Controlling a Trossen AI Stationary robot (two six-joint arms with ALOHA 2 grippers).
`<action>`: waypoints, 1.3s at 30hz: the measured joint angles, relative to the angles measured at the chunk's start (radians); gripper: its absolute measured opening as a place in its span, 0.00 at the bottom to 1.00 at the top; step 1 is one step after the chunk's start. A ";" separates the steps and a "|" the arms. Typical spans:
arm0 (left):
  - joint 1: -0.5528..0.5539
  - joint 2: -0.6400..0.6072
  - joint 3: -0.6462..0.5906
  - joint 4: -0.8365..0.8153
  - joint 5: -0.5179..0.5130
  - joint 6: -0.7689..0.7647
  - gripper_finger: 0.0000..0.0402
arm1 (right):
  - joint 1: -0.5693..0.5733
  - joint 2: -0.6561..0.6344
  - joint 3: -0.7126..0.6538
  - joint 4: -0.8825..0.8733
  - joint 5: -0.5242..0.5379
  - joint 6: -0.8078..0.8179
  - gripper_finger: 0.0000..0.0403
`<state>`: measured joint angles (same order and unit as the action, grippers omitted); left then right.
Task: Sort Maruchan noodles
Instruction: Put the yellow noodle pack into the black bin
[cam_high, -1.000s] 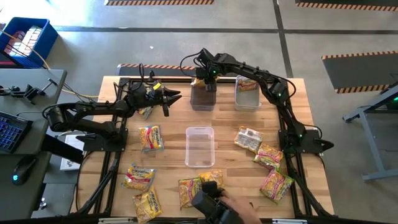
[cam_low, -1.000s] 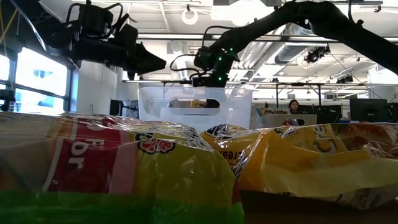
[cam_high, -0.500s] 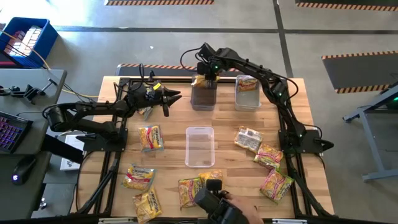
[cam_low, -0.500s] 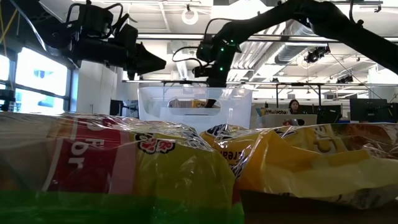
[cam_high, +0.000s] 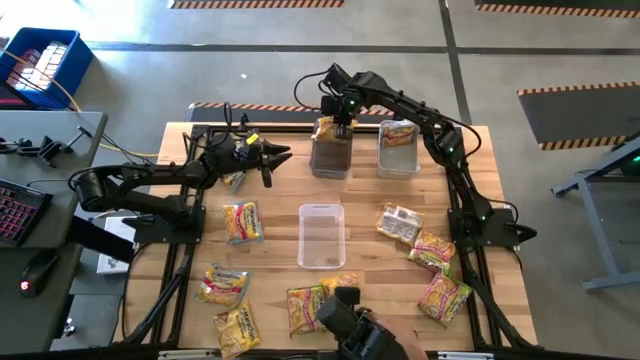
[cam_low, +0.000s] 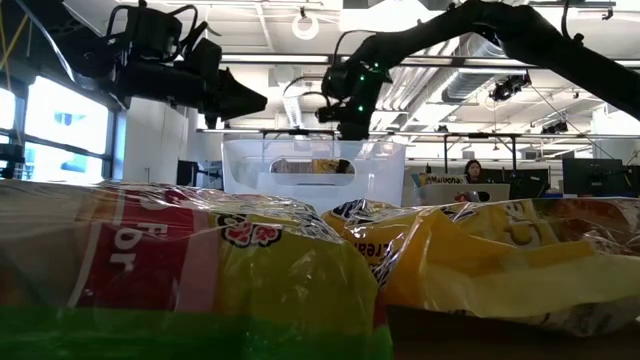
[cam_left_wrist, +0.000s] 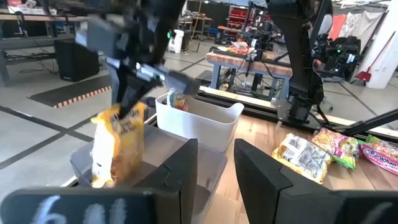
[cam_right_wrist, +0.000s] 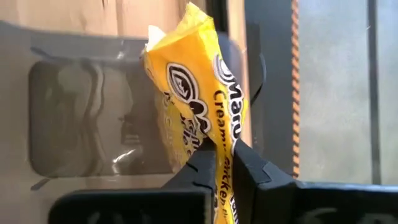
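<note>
Right claw, fingers pressed together on a yellow crinkly plastic noodle packet, above the far rim of a clear plastic rectangular bin. The right wrist view shows the pinch and the packet's print; the high view places this bin beside a second clear bin at the counter's far edge, a third bin at centre. Left claw hovers left of these bins, fingers slightly parted in the left wrist view. Loose noodle packets lie scattered across the near counter; the low view shows them close up.
</note>
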<state>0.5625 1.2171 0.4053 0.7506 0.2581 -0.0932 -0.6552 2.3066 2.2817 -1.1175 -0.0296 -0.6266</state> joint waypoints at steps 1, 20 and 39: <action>0.000 0.000 0.000 0.000 0.000 0.000 0.23 | 0.000 0.000 0.017 -0.004 0.000 0.000 0.01; 0.000 0.000 0.000 0.000 -0.006 -0.006 0.23 | 0.055 0.004 0.073 -0.107 0.215 0.052 0.00; 0.000 0.000 0.000 -0.001 -0.008 -0.010 0.23 | 0.056 0.005 -0.039 0.010 0.219 0.100 0.01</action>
<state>0.5621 1.2171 0.4053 0.7494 0.2497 -0.1036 -0.5991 2.3119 2.2428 -1.1080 0.1895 -0.5267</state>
